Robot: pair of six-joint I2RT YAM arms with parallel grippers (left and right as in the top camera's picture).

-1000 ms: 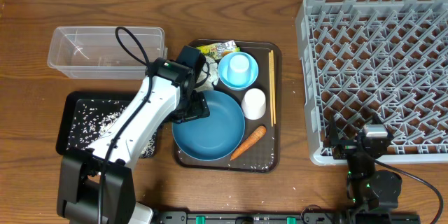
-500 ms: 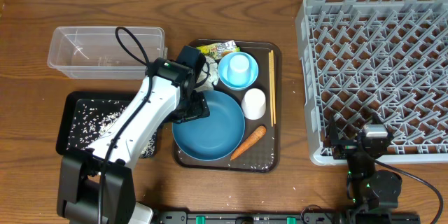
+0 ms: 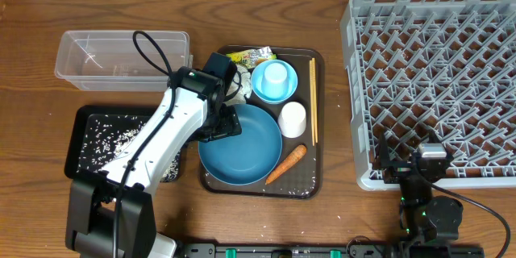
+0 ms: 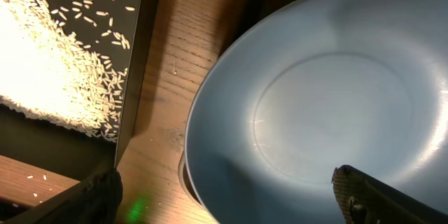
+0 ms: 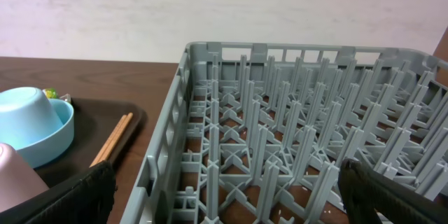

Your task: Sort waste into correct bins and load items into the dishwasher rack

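Dark blue bowl point(image 3: 240, 155) sits on the brown tray point(image 3: 317, 58) — carrot point(image 3: 286, 164), white cup point(image 3: 292, 118) and chopsticks point(image 3: 313, 101) crowd its right side; left gripper point(image 4: 227, 199) hangs over it, jaws wide apart; right gripper point(image 5: 227, 199) too, by the rack point(image 3: 435, 72).

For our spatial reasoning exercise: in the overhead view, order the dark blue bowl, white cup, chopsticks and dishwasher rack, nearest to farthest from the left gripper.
1. Dark blue bowl, beneath the left gripper.
2. White cup, right of the bowl.
3. Chopsticks, just beyond the cup.
4. Dishwasher rack, far right.
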